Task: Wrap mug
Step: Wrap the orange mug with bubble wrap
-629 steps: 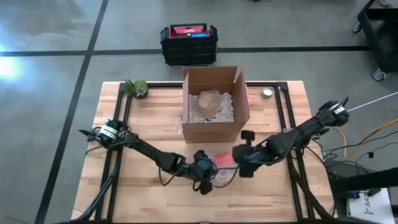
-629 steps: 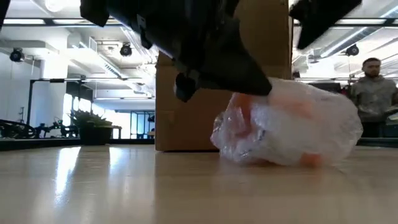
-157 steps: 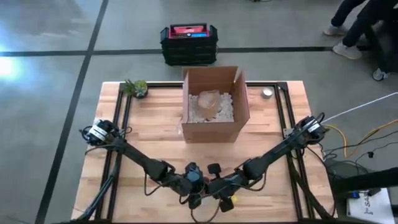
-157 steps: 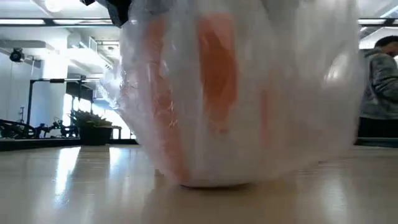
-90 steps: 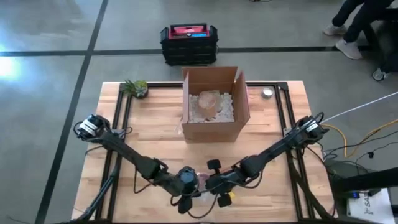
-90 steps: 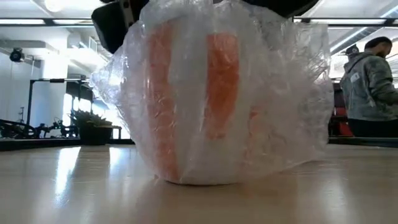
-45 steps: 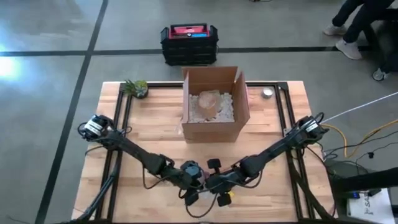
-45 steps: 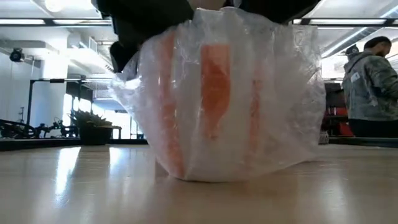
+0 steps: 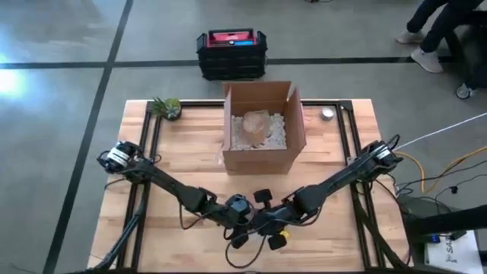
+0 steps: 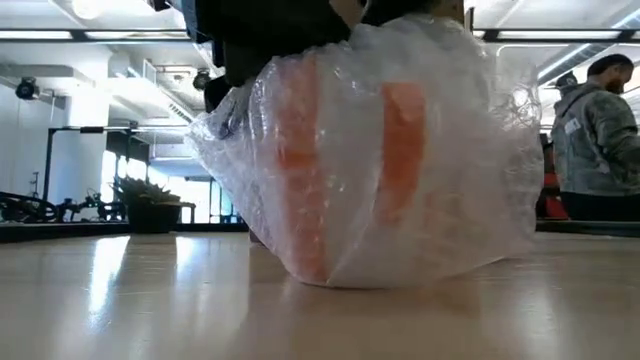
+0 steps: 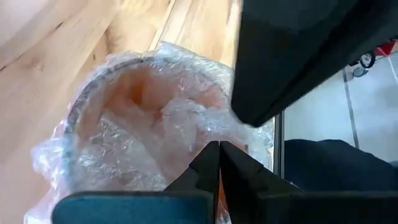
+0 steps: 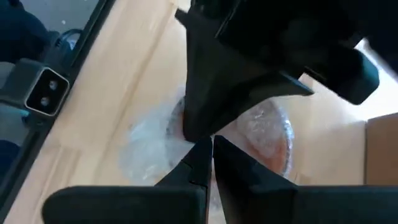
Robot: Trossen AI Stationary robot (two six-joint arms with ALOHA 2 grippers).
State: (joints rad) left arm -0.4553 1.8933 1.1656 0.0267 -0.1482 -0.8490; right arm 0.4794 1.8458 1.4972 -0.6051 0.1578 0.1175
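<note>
A wooden table (image 9: 183, 152) stands on a grey floor, with an open cardboard box (image 9: 260, 125) of pale filler at its far middle, a small potted plant (image 9: 166, 106) to the box's left and a black crate (image 9: 230, 52) on the floor beyond it. In the room behind, a person in a grey hoodie (image 10: 597, 145) stands at the far right. In front of the box, near the table's front edge, the orange mug (image 10: 372, 165) sits swathed in clear bubble wrap (image 11: 143, 130). Both arms stretch low and converge over it: the left gripper (image 11: 218, 155) and right gripper (image 12: 210, 149) each show fingers pressed together, pinching wrap at the mug's mouth.
</note>
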